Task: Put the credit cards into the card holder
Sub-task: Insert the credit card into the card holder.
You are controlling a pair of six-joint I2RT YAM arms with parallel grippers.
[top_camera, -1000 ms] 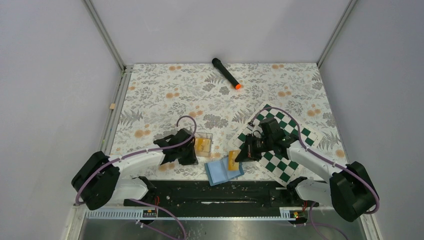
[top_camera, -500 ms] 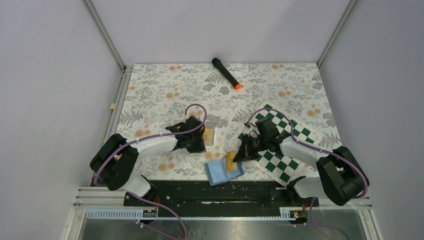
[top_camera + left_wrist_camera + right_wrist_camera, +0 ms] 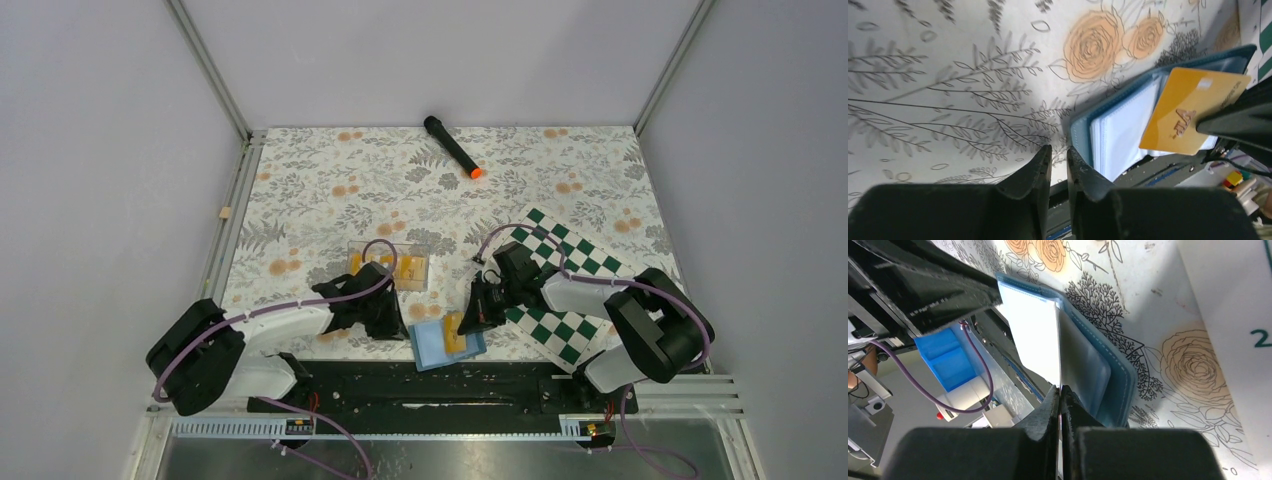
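Observation:
The blue card holder (image 3: pixel 432 347) lies open near the table's front edge, its clear pockets up (image 3: pixel 1120 137) (image 3: pixel 1108 372). My right gripper (image 3: pixel 468 318) is shut on one orange credit card (image 3: pixel 455 336) (image 3: pixel 1193 110), held tilted over the holder's right half. In the right wrist view that card shows edge-on (image 3: pixel 1060 340) between the pressed jaws (image 3: pixel 1061 390). My left gripper (image 3: pixel 392 322) (image 3: pixel 1058 152) sits just left of the holder's left edge, jaws a narrow gap apart with nothing between them. Three more credit cards (image 3: pixel 383 266) lie in a clear tray.
The clear plastic tray (image 3: pixel 420 250) stands behind my left gripper. A green-and-white chessboard (image 3: pixel 580 265) lies under the right arm. A black microphone with an orange tip (image 3: pixel 452 147) lies at the back. The black rail (image 3: pixel 430 385) runs right in front of the holder.
My left gripper left the tray and came back toward the holder's left edge; the tray now sits farther back. My right gripper brought the card lower over the holder.

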